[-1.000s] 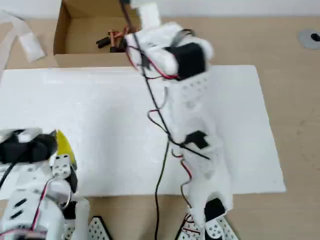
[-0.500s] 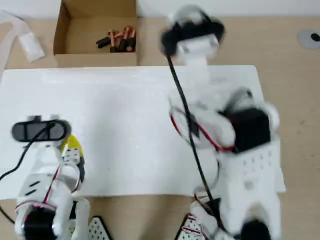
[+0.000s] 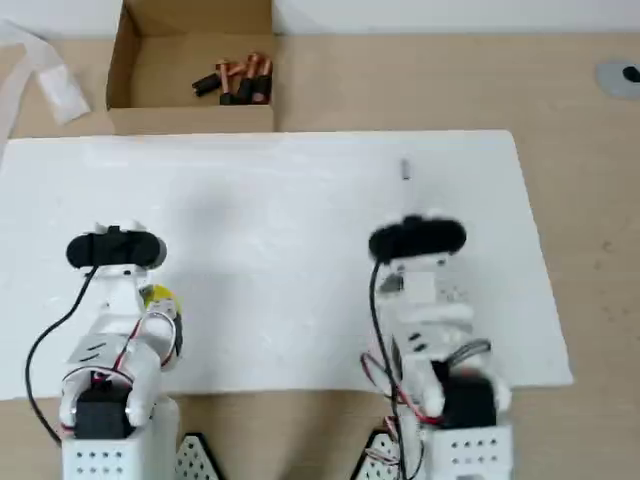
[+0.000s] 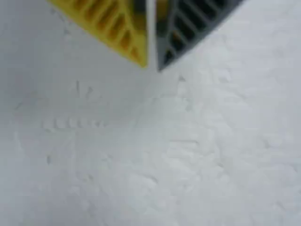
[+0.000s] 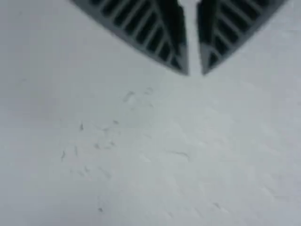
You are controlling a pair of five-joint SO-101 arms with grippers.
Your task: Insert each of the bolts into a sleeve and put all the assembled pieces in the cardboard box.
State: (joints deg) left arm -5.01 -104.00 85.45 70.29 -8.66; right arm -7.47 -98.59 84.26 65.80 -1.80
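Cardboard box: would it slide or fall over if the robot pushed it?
Probably slide, not tip: the cardboard box looks low and wide, flat on the table. Likely light too, with thin walls and only a few small pieces inside.

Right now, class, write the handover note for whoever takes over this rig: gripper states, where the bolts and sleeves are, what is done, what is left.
Left gripper: shut, holding nothing, low over the white sheet.
Right gripper: shut, holding nothing, also over the sheet.
Both arms are folded at the sheet's near edge.
Assembled pieces: a cluster lying inside the cardboard box beyond the sheet's far left corner.
Done: the pieces that can be seen are boxed.
Left: a small grey item lies on the sheet ahead of the right arm and is too small to identify. Check whether it is a leftover bolt.
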